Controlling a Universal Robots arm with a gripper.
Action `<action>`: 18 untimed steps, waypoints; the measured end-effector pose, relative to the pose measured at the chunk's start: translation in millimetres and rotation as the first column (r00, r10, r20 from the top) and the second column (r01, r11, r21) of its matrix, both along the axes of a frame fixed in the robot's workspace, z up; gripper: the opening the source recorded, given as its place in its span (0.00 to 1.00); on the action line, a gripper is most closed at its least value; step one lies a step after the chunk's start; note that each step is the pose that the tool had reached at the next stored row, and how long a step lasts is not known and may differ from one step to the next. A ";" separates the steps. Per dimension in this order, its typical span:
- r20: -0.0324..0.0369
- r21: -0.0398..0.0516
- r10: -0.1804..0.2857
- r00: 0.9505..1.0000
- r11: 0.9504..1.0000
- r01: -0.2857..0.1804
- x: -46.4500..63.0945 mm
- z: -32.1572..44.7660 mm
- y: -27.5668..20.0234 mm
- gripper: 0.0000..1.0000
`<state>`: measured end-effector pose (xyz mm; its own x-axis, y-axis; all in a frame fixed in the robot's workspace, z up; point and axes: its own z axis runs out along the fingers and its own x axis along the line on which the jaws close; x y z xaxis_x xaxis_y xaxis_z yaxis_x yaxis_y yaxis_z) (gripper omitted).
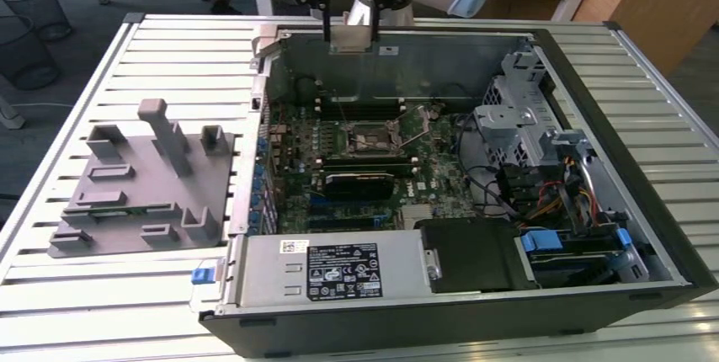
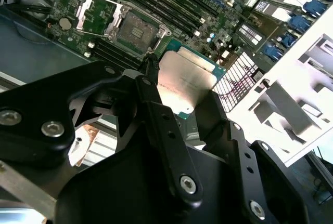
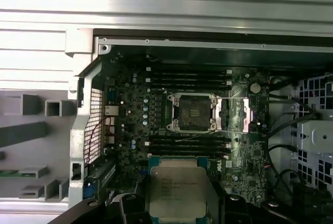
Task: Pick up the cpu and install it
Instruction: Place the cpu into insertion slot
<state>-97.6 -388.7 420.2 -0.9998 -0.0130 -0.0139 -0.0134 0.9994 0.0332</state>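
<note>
Currently the gripper [image 2: 182, 86] is clamped on the cpu [image 2: 190, 78], a finger on each of two opposite edges, metal plate toward both wrist cameras. In the exterior view I see the chip held high over the far wall of the open computer case [image 1: 450, 63], well above the motherboard [image 1: 295, 139]. Socket [image 3: 191, 112] lies uncovered, its frame swung open. Grey fixture [image 1: 124, 202] sits on the table [image 1: 168, 50], exterior view's left.

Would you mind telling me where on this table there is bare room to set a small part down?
In the exterior view, bare slats lie on the table between its far edge and the grey fixture, and again between the fixture and the near edge. Inside the case it is crowded, and the hand holds the cpu over its far side.
</note>
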 end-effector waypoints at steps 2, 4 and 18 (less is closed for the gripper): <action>0.000 0.000 0.000 1.000 1.000 0.000 1.4 0.0 0.0 0.53; 0.000 0.000 -0.001 1.000 1.000 0.001 2.6 0.0 0.0 0.53; 0.002 -0.003 -0.106 0.994 0.994 0.106 7.2 -1.5 0.1 0.53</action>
<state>-90.4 -388.6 418.6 -0.9955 0.0933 -0.0157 0.0928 0.9952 0.0305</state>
